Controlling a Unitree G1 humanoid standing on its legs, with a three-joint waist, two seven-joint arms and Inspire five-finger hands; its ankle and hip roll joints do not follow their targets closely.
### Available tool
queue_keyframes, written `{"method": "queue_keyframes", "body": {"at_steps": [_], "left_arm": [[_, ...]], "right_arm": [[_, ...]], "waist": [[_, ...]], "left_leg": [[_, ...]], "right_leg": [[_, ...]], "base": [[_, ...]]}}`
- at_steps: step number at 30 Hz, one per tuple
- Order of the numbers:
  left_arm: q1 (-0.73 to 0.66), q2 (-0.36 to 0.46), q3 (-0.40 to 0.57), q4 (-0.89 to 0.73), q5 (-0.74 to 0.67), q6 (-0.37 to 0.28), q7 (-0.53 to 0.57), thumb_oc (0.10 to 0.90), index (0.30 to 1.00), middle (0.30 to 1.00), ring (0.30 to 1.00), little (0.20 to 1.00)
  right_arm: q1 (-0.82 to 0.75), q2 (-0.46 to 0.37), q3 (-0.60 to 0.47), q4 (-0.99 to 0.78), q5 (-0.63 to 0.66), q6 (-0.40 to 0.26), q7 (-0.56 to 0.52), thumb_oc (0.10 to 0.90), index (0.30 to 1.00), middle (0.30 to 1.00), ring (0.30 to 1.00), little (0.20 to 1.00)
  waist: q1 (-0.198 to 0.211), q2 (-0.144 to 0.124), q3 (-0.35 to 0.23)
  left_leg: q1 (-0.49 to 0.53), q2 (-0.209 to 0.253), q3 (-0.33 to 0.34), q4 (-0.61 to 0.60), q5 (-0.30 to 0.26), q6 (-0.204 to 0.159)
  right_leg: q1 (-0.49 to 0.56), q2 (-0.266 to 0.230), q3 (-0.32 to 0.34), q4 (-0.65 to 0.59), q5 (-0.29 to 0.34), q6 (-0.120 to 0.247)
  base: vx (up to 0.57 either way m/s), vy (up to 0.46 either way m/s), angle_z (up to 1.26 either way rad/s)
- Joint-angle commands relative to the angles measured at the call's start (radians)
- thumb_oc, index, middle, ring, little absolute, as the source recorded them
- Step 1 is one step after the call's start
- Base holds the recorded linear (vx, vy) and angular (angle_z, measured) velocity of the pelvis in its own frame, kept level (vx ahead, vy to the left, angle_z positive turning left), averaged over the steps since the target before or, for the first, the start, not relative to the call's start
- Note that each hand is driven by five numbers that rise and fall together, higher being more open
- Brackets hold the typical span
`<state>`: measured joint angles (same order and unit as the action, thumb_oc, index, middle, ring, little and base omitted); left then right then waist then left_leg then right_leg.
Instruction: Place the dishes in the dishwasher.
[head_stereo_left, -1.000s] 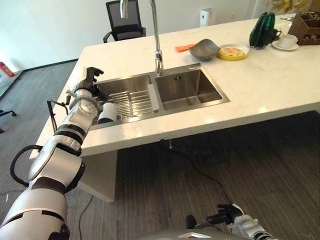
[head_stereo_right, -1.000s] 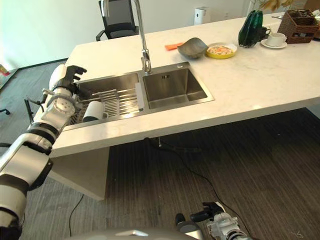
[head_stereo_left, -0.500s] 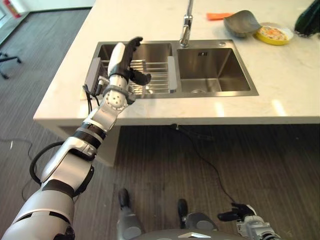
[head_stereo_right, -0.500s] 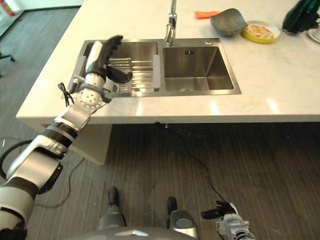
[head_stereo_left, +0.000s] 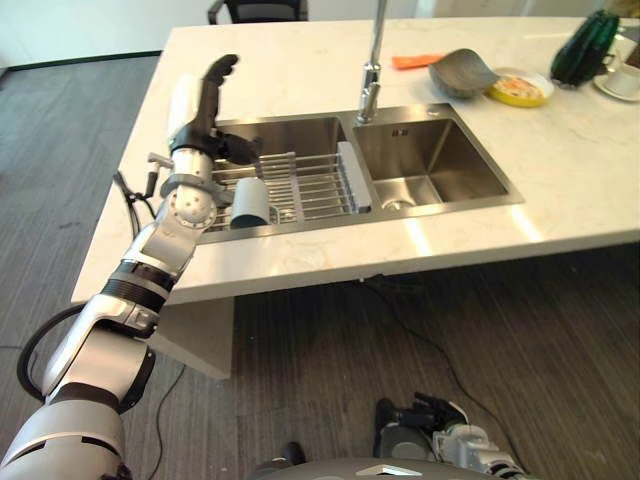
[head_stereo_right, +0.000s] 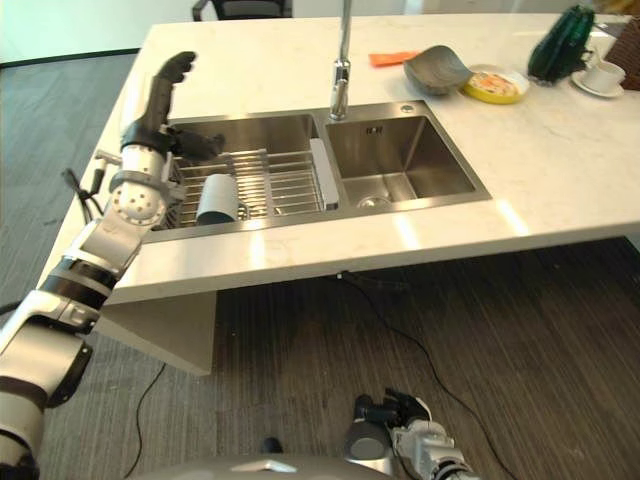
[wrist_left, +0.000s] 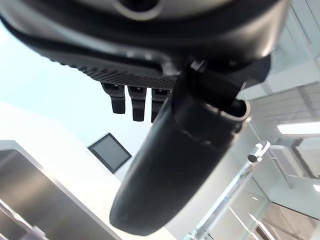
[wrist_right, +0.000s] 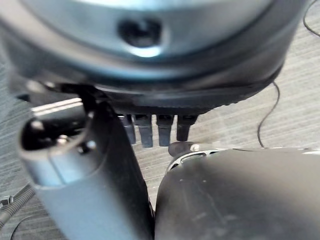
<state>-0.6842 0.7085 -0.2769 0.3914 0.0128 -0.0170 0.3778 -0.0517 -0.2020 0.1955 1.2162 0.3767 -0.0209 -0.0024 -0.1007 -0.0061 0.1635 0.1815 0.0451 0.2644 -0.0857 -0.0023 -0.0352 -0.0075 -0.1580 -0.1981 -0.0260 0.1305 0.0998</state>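
**Operator:** Where does the dish stand against your left hand?

**Inspector:** Your left hand (head_stereo_left: 200, 100) is raised over the left end of the sink (head_stereo_left: 440, 165), fingers (head_stereo_left: 218, 72) straight and released, holding nothing. The white mug (head_stereo_left: 249, 203) lies on its side on the wire rack (head_stereo_left: 310, 185) in the left basin, below and just to the right of the hand, apart from the fingers.

**Operator:** And the right hand?

**Inspector:** Your right hand (head_stereo_left: 445, 432) hangs low by the floor; its fingers are relaxed and empty. A grey bowl (head_stereo_left: 458, 72) and a yellow plate (head_stereo_left: 520, 90) sit on the counter (head_stereo_left: 590, 170) beyond the tap (head_stereo_left: 372, 70).
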Motion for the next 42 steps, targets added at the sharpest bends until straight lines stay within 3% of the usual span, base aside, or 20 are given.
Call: {"method": "queue_keyframes", "body": {"at_steps": [1, 8, 18, 23, 27, 29, 31, 35, 37, 39, 42], "left_arm": [[-0.086, 0.033, 0.046, -0.046, 0.062, -0.08, 0.006, 0.8, 0.9, 0.9, 0.9, 0.9], [0.055, -0.026, 0.092, -0.097, 0.073, -0.093, -0.019, 0.8, 0.9, 0.9, 0.9, 0.9], [0.032, -0.048, 0.053, 0.071, 0.051, -0.08, -0.019, 0.8, 0.9, 0.9, 0.9, 0.9], [-0.064, 0.044, -0.046, 0.255, 0.181, -0.052, 0.0, 0.8, 0.9, 0.9, 0.9, 0.9], [-0.118, 0.059, -0.08, 0.431, 0.163, -0.035, -0.006, 0.8, 0.9, 0.9, 0.9, 0.9], [-0.121, 0.059, -0.082, 0.435, 0.162, -0.037, -0.006, 0.8, 0.9, 0.9, 0.9, 0.9], [-0.153, 0.048, -0.1, 0.551, 0.125, -0.027, -0.028, 0.8, 0.9, 0.9, 0.9, 0.9], [-0.175, 0.026, -0.106, 0.627, 0.064, -0.023, -0.065, 0.8, 0.9, 0.9, 0.9, 0.9], [-0.207, -0.016, -0.129, 0.758, 0.007, 0.009, -0.137, 0.8, 0.9, 0.9, 0.9, 0.9], [-0.225, -0.026, -0.128, 0.776, -0.014, 0.006, -0.145, 0.8, 0.9, 0.9, 0.9, 0.9], [-0.259, -0.08, -0.138, 0.913, -0.099, 0.057, -0.24, 0.8, 0.9, 0.9, 0.9, 0.9]], "right_arm": [[0.04, -0.041, 0.02, 0.025, -0.035, -0.001, -0.002, 0.8, 0.9, 0.9, 0.9, 0.9], [0.033, -0.031, -0.02, 0.001, 0.02, -0.014, -0.009, 0.8, 0.9, 0.9, 0.9, 0.9], [0.017, -0.035, -0.003, -0.049, 0.039, -0.022, -0.012, 0.8, 0.9, 0.9, 0.9, 0.9], [0.043, -0.043, 0.008, -0.014, 0.012, -0.02, -0.009, 0.8, 0.9, 0.9, 0.9, 0.9], [0.067, -0.05, 0.006, 0.02, -0.007, -0.019, -0.01, 0.8, 0.9, 0.9, 0.9, 0.9], [0.067, -0.05, 0.005, 0.02, -0.007, -0.019, -0.01, 0.8, 0.9, 0.9, 0.9, 0.9], [0.067, -0.057, 0.001, 0.034, -0.008, -0.014, -0.013, 0.8, 0.9, 0.9, 0.9, 0.9], [0.067, -0.055, 0.003, 0.035, -0.006, -0.008, -0.015, 0.8, 0.9, 0.9, 0.9, 0.9], [0.051, -0.05, 0.016, 0.041, -0.008, 0.002, -0.014, 0.8, 0.9, 0.9, 0.9, 0.9], [0.049, -0.048, 0.018, 0.043, -0.007, 0.004, -0.013, 0.8, 0.9, 0.9, 0.9, 0.9], [0.018, -0.039, 0.046, 0.057, -0.006, 0.022, -0.007, 0.8, 0.9, 0.9, 0.9, 0.9]], "waist": [[-0.026, -0.014, -0.084], [-0.036, -0.015, -0.088], [-0.06, 0.003, -0.092], [-0.091, 0.02, -0.092], [-0.118, 0.031, -0.093], [-0.117, 0.031, -0.092], [-0.132, 0.037, -0.093], [-0.14, 0.043, -0.094], [-0.147, 0.05, -0.094], [-0.146, 0.051, -0.093], [-0.146, 0.057, -0.096]], "left_leg": [[-0.068, 0.136, -0.048, -0.001, 0.029, -0.099], [-0.049, 0.149, -0.035, -0.002, 0.022, -0.11], [-0.037, 0.153, -0.016, -0.002, 0.019, -0.113], [-0.029, 0.156, 0.004, -0.002, 0.018, -0.117], [-0.023, 0.157, 0.019, -0.002, 0.018, -0.118], [-0.022, 0.157, 0.02, -0.002, 0.018, -0.118], [-0.019, 0.157, 0.029, -0.002, 0.017, -0.118], [-0.016, 0.155, 0.033, -0.002, 0.016, -0.117], [-0.016, 0.153, 0.037, -0.002, 0.016, -0.115], [-0.015, 0.153, 0.037, -0.002, 0.016, -0.115], [-0.015, 0.151, 0.033, -0.002, 0.017, -0.113]], "right_leg": [[0.124, -0.044, 0.021, -0.055, -0.122, 0.09], [0.143, -0.04, 0.029, -0.06, -0.128, 0.085], [0.145, -0.037, 0.047, -0.061, -0.13, 0.083], [0.138, -0.035, 0.065, -0.059, -0.127, 0.086], [0.131, -0.035, 0.083, -0.058, -0.123, 0.088], [0.131, -0.034, 0.083, -0.057, -0.123, 0.088], [0.125, -0.034, 0.091, -0.057, -0.121, 0.089], [0.123, -0.034, 0.102, -0.057, -0.119, 0.09], [0.122, -0.036, 0.105, -0.059, -0.117, 0.092], [0.121, -0.036, 0.106, -0.059, -0.117, 0.091], [0.124, -0.035, 0.104, -0.06, -0.116, 0.091]], "base": [[0.04, -0.025, -0.12], [0.05, -0.018, 0.0], [0.02, -0.004, -0.04], [0.02, -0.001, -0.14], [0.0, -0.003, -0.06], [0.01, -0.001, -0.12], [0.01, 0.001, -0.05], [0.0, 0.004, -0.1], [0.0, 0.005, -0.06], [0.0, -0.001, -0.04], [0.0, 0.0, 0.0]]}}
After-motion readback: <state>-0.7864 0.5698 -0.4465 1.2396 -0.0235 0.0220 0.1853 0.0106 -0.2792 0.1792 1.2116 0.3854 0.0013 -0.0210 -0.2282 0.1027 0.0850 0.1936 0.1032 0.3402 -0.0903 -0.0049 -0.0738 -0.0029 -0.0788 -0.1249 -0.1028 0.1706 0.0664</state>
